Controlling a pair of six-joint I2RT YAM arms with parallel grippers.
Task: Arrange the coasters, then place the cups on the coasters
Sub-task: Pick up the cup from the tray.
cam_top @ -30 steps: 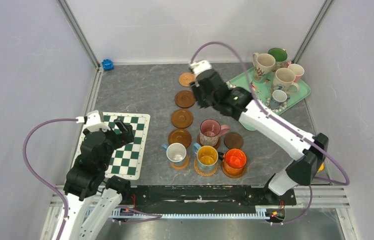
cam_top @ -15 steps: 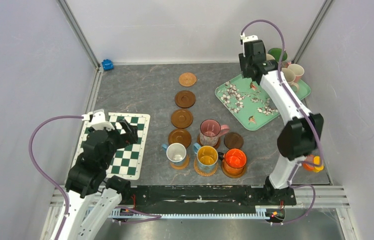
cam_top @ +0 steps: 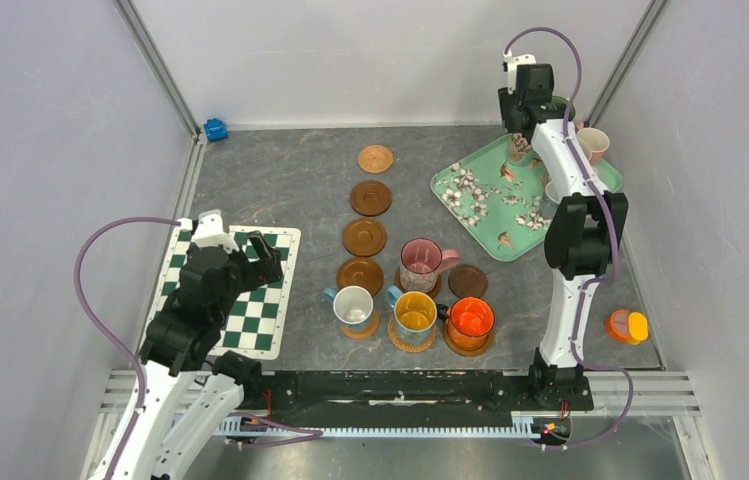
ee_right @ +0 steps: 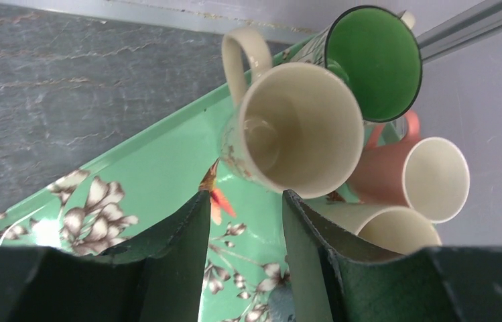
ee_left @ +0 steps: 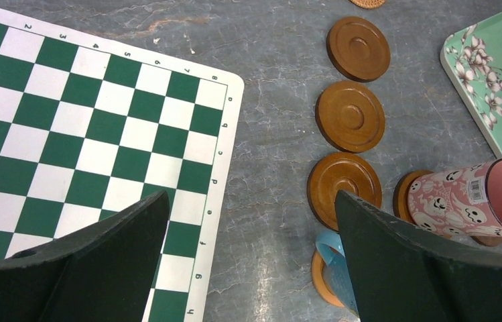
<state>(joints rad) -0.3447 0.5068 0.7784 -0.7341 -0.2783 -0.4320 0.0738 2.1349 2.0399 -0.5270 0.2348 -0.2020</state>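
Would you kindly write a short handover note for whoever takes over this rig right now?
Left gripper: open, empty, above the checkered mat.
Right gripper: open, empty, hovering by the cream mug on the tray.
Done: pink cup, white cup, yellow-inside cup and orange cup each stand on a coaster.
Left: five bare coasters; at least four mugs wait on the tray.

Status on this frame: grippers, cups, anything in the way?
Left gripper open, over the checkered mat. Right gripper open, at the cream cup on the tray. Green-inside cup and pink cup crowd it closely. Five coasters bare.
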